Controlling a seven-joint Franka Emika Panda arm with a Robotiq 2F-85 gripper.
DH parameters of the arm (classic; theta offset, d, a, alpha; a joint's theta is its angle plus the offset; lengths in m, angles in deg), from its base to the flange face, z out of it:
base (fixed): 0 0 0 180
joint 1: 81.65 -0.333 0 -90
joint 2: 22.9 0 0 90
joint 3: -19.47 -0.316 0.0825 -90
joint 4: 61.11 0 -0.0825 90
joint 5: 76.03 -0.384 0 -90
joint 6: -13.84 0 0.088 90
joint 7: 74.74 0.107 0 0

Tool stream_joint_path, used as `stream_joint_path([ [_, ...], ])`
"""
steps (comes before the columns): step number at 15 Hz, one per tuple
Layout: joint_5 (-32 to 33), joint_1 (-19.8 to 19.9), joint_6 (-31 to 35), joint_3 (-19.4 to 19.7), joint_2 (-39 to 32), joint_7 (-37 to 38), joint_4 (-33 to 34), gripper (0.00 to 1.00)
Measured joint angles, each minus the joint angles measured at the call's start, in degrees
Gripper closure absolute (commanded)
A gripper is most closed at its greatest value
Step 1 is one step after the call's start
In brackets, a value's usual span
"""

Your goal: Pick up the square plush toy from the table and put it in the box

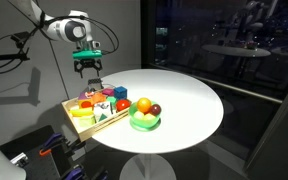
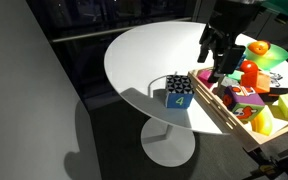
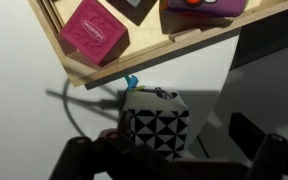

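Nearest, the claw [image 2: 217, 62] hangs with its jaws apart and empty above the square plush toy [image 3: 154, 125]; the toy sits on the white surface [image 2: 144, 50], just outside the box [image 3: 134, 62]. Beyond that rim lie a pink block [image 3: 94, 30] and other coloured toys [image 2: 254, 85]; farther off stands a green bowl [image 1: 144, 126] of fruit.

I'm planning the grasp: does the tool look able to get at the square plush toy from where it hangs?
Probably yes. The tool is open above the table, and the square plush toy sits uncovered just below it. The box rim nearby might crowd one finger.
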Motion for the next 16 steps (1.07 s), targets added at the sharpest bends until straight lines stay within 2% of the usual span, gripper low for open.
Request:
stream_joint_path([
  [16, 1.3, 0.3, 8.7, -1.4, -6.5, 0.0, 0.2, 0.00],
])
